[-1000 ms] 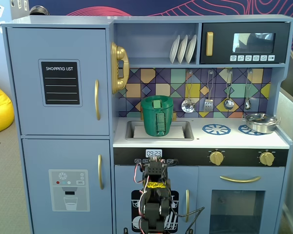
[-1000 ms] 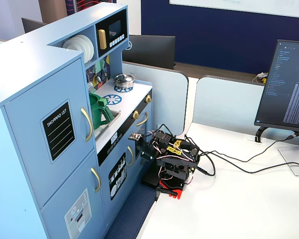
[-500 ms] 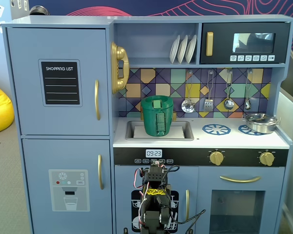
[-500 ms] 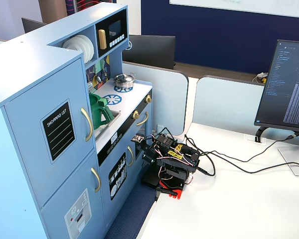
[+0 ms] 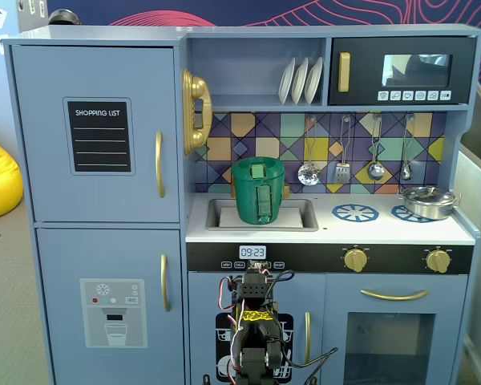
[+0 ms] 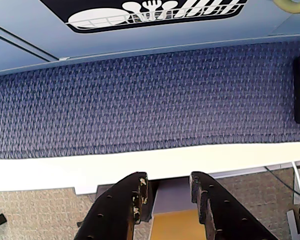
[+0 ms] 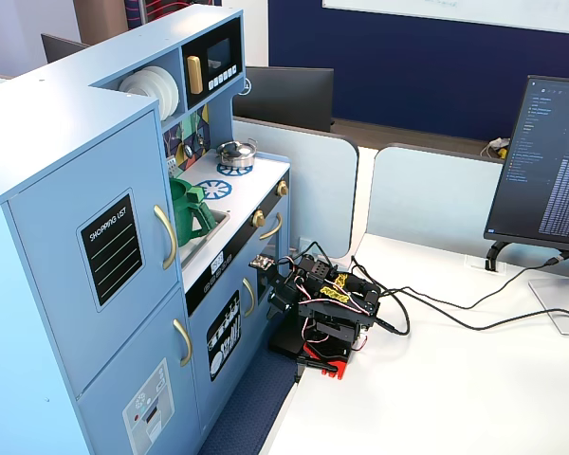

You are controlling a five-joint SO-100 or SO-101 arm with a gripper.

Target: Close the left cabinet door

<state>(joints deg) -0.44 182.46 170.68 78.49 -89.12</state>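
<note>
At far left of a fixed view, the left cabinet door (image 5: 96, 134) with its "SHOPPING LIST" chalkboard panel (image 5: 100, 136) and gold handle (image 5: 159, 164) sits flush in the toy kitchen, apparently already shut. Below it is the ice-dispenser door (image 5: 112, 309); to its right, a gold toy phone (image 5: 195, 111) and a green jug (image 5: 257, 190) in the sink (image 5: 260, 215). The arm is folded low by the dishwasher door (image 7: 226, 334), well apart from the target. In the wrist view the gripper (image 6: 166, 195) points at blue carpet (image 6: 150, 100), jaws narrowly parted and empty. Any sweep upward risks clipping the phone or jug, and the loose cables (image 7: 436, 308) could snag.
</note>
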